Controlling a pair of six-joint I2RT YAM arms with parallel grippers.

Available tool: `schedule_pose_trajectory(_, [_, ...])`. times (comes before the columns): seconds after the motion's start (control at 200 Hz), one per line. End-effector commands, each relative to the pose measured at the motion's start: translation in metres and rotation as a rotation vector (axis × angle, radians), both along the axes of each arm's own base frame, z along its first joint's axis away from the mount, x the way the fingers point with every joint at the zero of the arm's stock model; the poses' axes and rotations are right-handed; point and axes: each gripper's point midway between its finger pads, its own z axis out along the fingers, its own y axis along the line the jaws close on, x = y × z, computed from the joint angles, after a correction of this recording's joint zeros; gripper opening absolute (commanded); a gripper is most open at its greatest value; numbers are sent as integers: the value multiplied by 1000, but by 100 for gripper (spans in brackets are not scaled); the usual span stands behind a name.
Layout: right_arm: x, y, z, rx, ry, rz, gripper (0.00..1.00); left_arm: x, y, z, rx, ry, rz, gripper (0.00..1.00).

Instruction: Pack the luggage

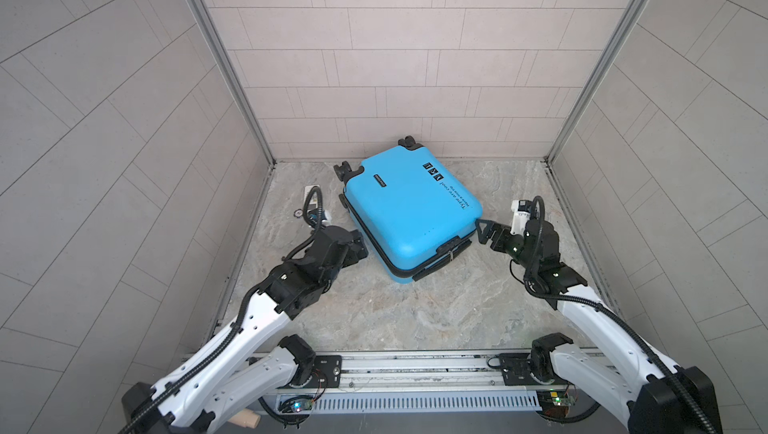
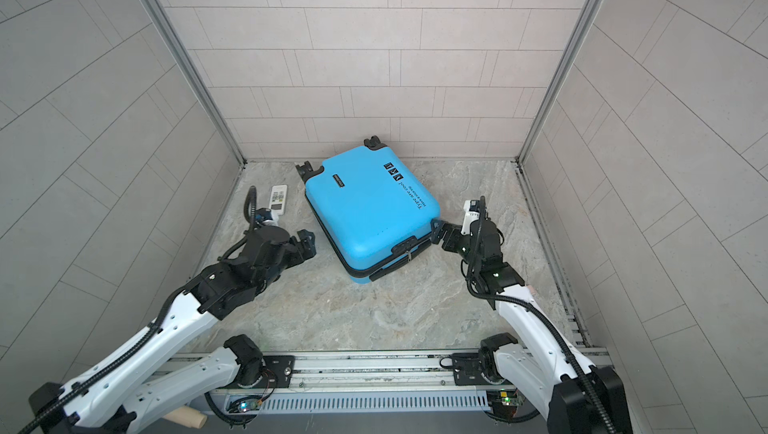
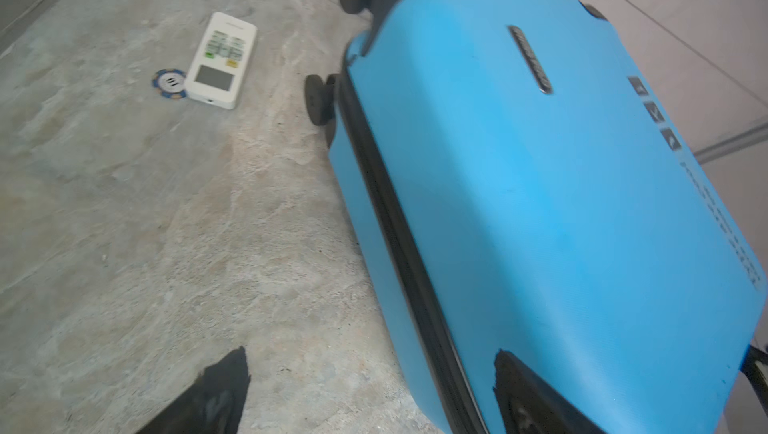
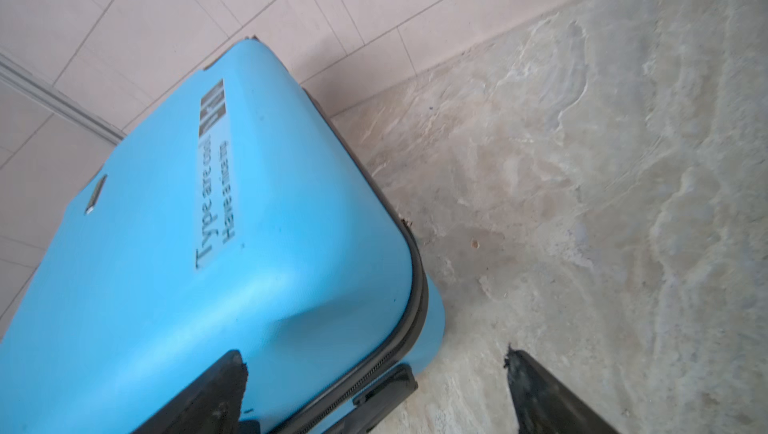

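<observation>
- Nearest to us, our left gripper [image 3: 370, 390] sits low at the suitcase's [image 1: 411, 211] left flank with its jaws spread wide and nothing between them; one finger [image 3: 523, 398] lies against the blue shell, the other [image 3: 216, 390] stands over bare floor [image 1: 374, 311].
- Our right gripper [image 4: 374, 390] is at the suitcase's near right corner, also spread wide and empty, one finger [image 4: 212, 390] over the lid and the other [image 4: 540, 390] over the floor.
- The suitcase lies flat and shut, black zip seam closed along its sides, wheels toward the back wall.
- This fits a case about to be opened for loading or one being pushed into place; we cannot tell which.
- Either way, we judge that both grippers should press evenly on opposite sides so the hard, slick shell does not swivel on its wheels.
- Farther left, a white remote [image 3: 220, 61] lies outside the case with a blue chip [image 3: 168, 83] touching it.
- Count: one suitcase, one remote, one chip, two grippers.
</observation>
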Motion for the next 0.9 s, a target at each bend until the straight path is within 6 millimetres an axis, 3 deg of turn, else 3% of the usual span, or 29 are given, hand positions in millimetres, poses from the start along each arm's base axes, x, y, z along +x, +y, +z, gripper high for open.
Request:
schedule_pose_trajectory(0.0, [18, 2, 11, 53, 2, 21, 100, 4, 11, -26, -103, 57, 73, 97])
schedule_pose_trajectory(0.145, [61, 13, 28, 123, -16, 53, 100, 26, 17, -57, -192, 121, 111, 96])
schedule_pose_trajectory(0.265, [90, 22, 27, 162, -5, 82, 100, 50, 22, -70, -241, 128, 149, 96])
schedule_pose_trajectory(0.52, [124, 25, 13, 240, 15, 123, 100, 103, -3, -97, -260, 204, 89, 96])
schedule_pose_trajectory(0.706, [123, 51, 2, 306, 57, 268, 98, 135, -26, -116, -265, 283, 7, 94])
schedule_pose_trajectory(0.896, [87, 75, 1, 312, 66, 381, 97, 153, -31, -127, -226, 301, -23, 93])
